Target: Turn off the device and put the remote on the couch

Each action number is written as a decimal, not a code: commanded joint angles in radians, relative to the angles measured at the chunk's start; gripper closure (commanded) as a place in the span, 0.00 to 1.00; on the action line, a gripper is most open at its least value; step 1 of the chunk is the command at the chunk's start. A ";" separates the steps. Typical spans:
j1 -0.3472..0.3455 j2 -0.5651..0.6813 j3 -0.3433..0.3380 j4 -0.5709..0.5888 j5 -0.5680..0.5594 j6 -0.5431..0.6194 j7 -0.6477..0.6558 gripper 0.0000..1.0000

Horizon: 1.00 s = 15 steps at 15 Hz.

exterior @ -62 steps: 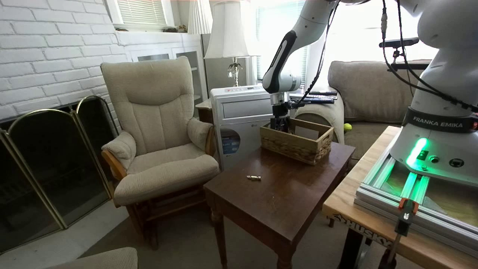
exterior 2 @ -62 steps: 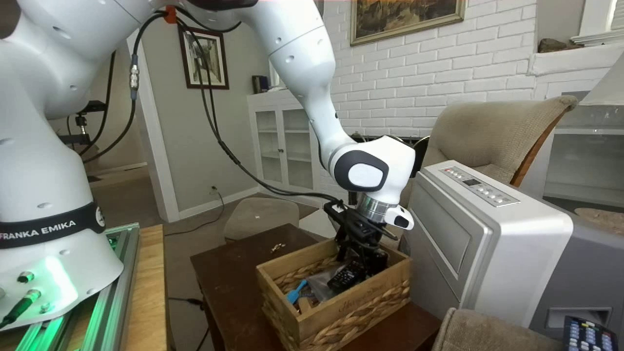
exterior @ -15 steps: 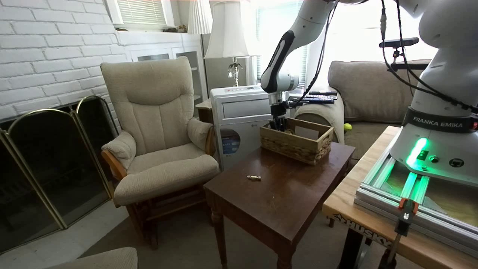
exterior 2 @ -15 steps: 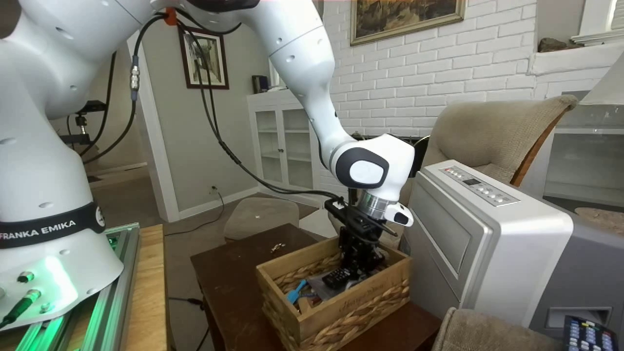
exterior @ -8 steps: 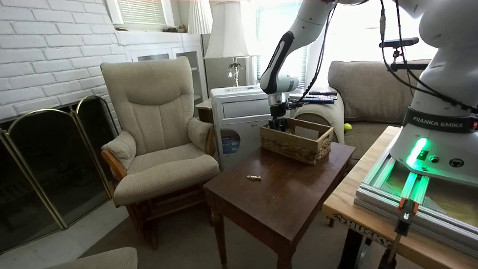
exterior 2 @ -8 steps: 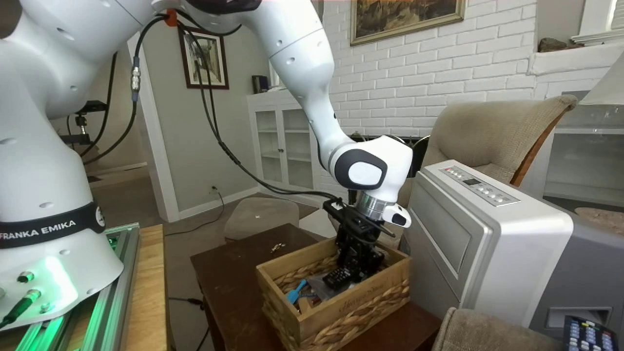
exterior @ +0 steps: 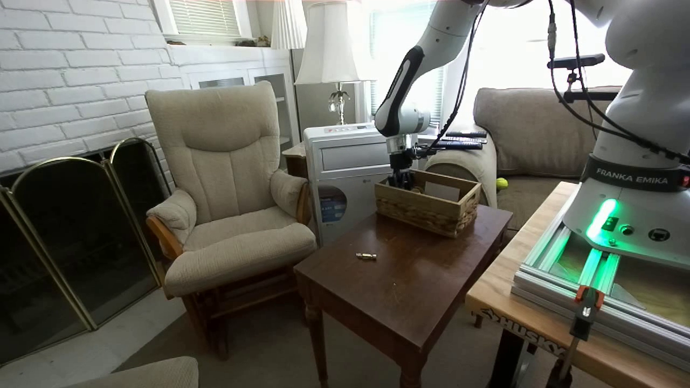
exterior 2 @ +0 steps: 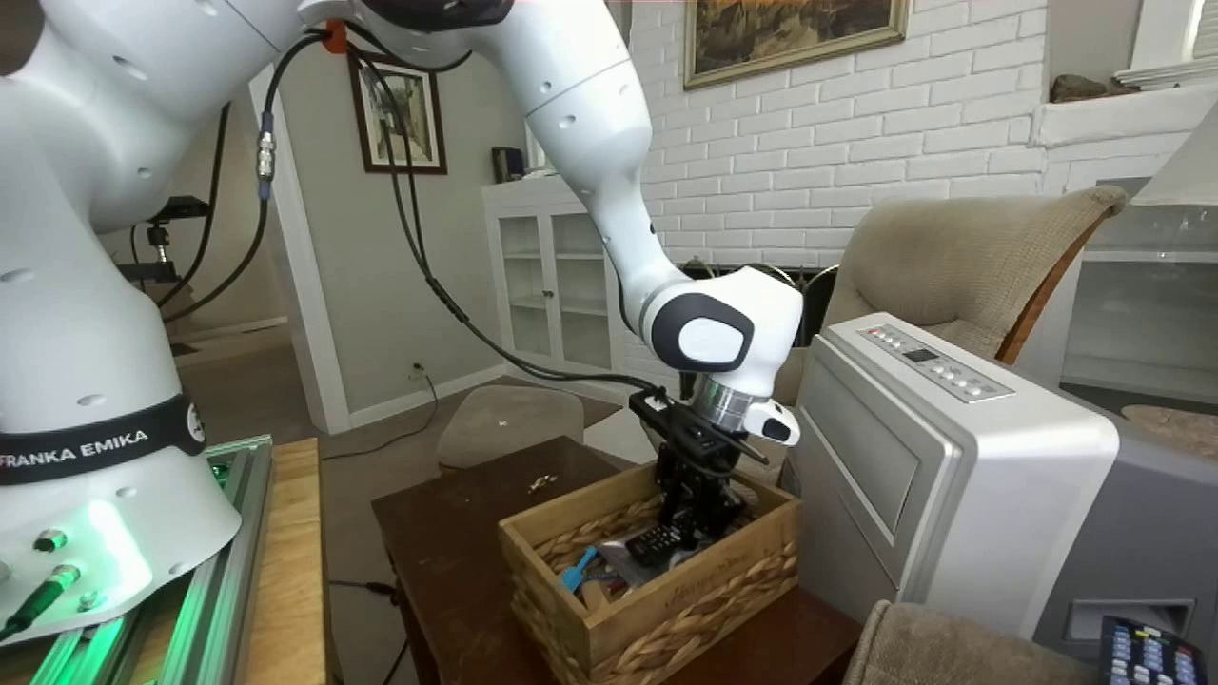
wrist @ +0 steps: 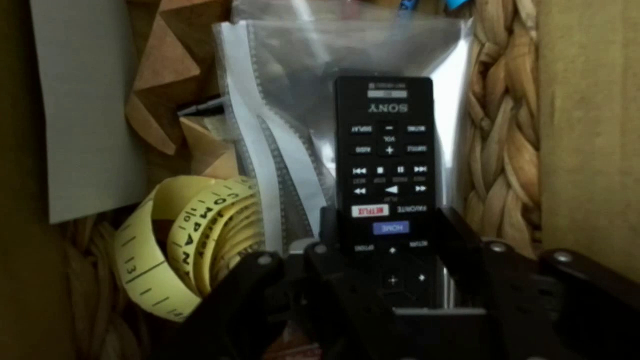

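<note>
Our fingers (wrist: 457, 232) stand narrow, 1 along each long edge of the black Sony remote (wrist: 387, 160), and we judge that they grip it. The remote is inside the basket (exterior 2: 704, 590), button side showing in the wrist view, above a clear plastic bag (wrist: 300, 115); whether it rests on the bag we cannot tell. Its end nearest our wrist is hidden and we see no power button; which device is meant, or whether it is off, we cannot say.

We take the step in hand to be lifting the remote out. To do it well, we want an even squeeze on both edges and a straight rise until its far end clears the basket, watching that neither the bag nor the yellow measuring tape (wrist: 200, 250) near it snags. The basket stands on the desk (exterior: 409, 275), just beside the white portable unit (exterior: 350, 159), so we would clear that before any swing. Beyond the desk is the couch (exterior: 533, 134), with other remotes (exterior: 458, 144) at its side; we would set ours down flat there, then spread the fingers
</note>
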 commanded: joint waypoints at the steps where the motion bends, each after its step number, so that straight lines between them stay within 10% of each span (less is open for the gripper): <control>1: 0.010 0.017 -0.007 0.010 0.002 0.015 0.022 0.54; 5: 0.012 0.018 -0.009 0.008 -0.001 0.021 0.023 0.51; 7: 0.015 0.019 -0.011 0.008 -0.003 0.023 0.024 0.74; 15: -0.006 -0.015 0.007 -0.013 0.016 0.018 0.004 0.74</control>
